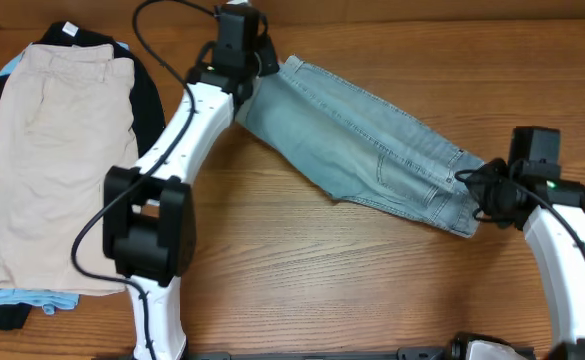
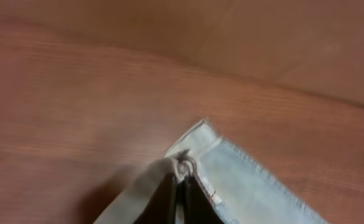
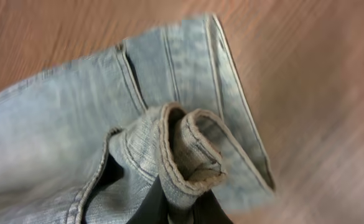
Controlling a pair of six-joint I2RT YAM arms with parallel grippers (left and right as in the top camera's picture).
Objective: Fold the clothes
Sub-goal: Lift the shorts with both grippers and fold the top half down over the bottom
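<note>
The jeans (image 1: 362,145) lie stretched across the middle of the table (image 1: 302,290). They run on a slant from the far edge near the centre down toward my right side. They are light-blue denim, laid out long and fairly flat, with seams and a pocket showing near the right-hand end.

My left gripper (image 1: 270,58) is closed on the far end. In the left wrist view its dark fingers (image 2: 163,202) pinch a stitched hem corner between them, jaws narrow, with the cloth falling away on both sides. That corner is raised off the wood.

My right gripper (image 1: 475,188) is clamped on the opposite end. In the right wrist view, which is somewhat blurred, my fingers (image 3: 147,210) nip a thick, rolled-over bunch of stitched edge, and the rest of the denim spreads away up and to the left.

On the left side of the table, well apart from the jeans, sits a stack of folded clothes. Beige shorts (image 1: 62,150) are on top, a black garment (image 1: 154,100) shows around their edges, and a pale blue garment (image 1: 42,298) peeks out at the near edge. My left arm (image 1: 187,130) crosses between the stack and the jeans.
</note>
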